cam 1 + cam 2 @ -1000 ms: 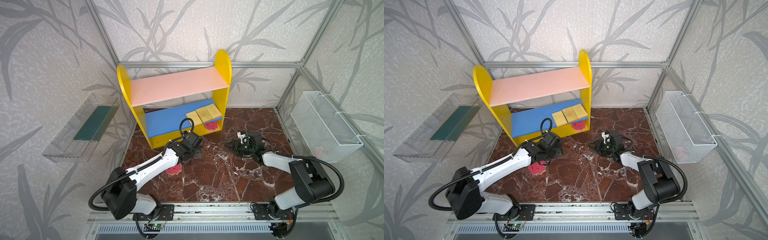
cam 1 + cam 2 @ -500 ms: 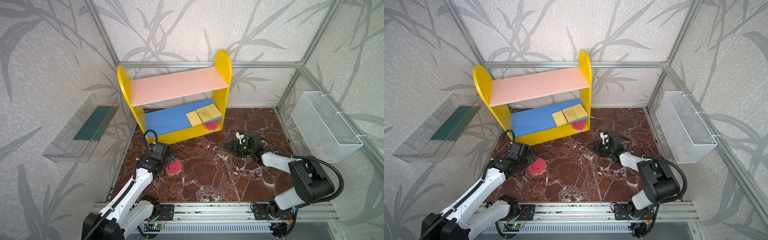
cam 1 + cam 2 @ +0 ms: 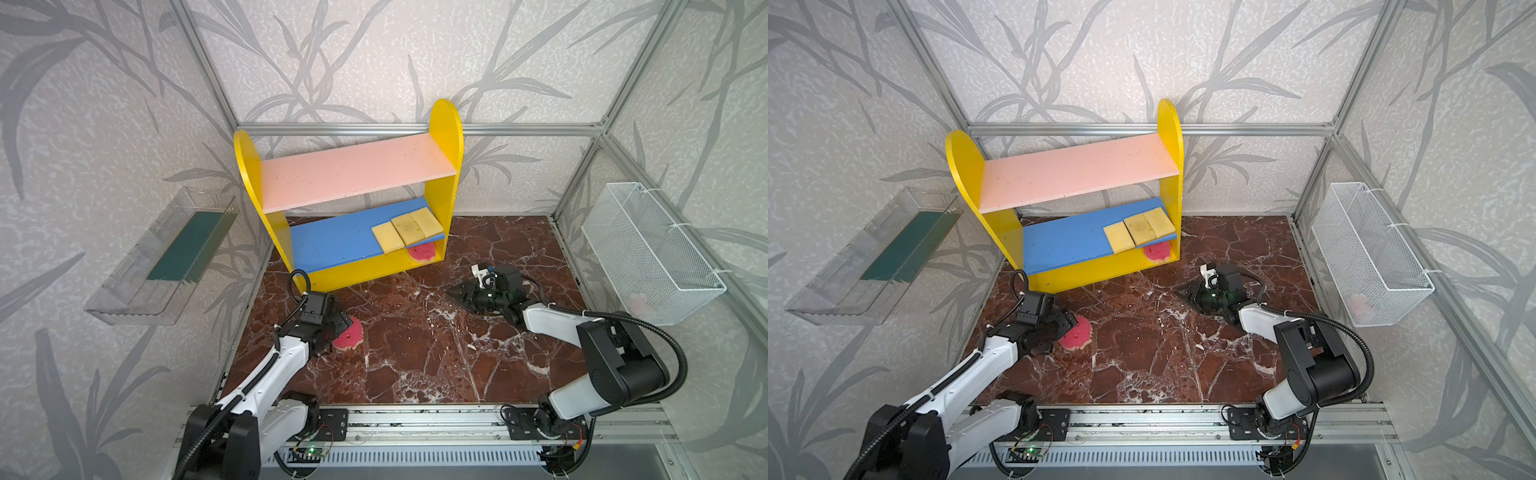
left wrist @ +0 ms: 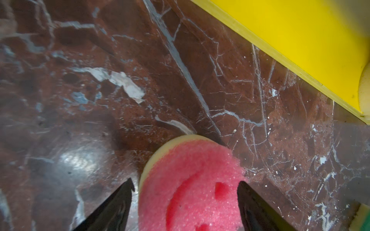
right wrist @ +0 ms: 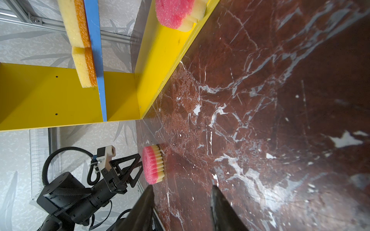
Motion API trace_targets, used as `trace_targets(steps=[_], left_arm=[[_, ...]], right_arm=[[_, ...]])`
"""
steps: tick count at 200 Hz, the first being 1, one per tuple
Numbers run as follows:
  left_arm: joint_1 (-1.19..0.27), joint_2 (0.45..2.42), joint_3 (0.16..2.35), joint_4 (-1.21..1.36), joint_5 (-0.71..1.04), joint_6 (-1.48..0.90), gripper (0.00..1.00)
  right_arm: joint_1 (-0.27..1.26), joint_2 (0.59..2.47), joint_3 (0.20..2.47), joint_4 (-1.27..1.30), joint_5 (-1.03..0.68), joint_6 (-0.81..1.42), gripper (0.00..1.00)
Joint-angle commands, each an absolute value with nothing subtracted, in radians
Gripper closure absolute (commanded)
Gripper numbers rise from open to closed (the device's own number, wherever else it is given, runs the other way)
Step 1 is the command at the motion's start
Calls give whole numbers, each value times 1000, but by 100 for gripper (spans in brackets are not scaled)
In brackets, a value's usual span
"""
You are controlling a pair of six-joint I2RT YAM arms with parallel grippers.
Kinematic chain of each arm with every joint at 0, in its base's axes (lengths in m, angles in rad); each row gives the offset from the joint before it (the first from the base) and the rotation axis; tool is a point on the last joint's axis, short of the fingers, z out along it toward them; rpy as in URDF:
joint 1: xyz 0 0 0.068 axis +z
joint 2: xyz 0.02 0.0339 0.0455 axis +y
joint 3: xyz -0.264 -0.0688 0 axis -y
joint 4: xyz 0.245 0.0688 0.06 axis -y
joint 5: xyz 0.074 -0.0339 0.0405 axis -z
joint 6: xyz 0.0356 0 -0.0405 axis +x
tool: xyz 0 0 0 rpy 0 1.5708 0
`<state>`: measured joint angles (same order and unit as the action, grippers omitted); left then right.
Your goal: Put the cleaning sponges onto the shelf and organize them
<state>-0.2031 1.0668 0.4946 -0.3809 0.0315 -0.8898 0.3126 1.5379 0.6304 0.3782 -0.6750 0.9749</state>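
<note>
Pink smiley sponge [image 4: 192, 190] sits between the wide left gripper [image 4: 185, 186]; right gripper [image 5: 181, 197] half-parted, empty

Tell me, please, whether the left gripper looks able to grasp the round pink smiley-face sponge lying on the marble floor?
Probably yes: the left gripper stands open with the round pink smiley-face sponge between its fingers, nothing in between.
</note>
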Motion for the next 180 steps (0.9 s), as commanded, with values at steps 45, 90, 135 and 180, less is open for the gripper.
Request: trace_targets(steps=[45, 90, 135, 180], left_arm=[[-473, 1218, 554, -211, -19, -972, 16], [-515, 1276, 635, -198, -20, -972, 16], [-509, 1126, 648, -323, -72, -923, 13], [-467, 936, 582, -403, -94, -894, 6]], right_arm=[[316, 1548, 632, 382, -699, 959, 54], [316, 1558, 649, 351, -700, 928, 54], [379, 1563, 729, 182, -629, 819, 56], [537, 1650, 863, 121, -647, 778, 56]])
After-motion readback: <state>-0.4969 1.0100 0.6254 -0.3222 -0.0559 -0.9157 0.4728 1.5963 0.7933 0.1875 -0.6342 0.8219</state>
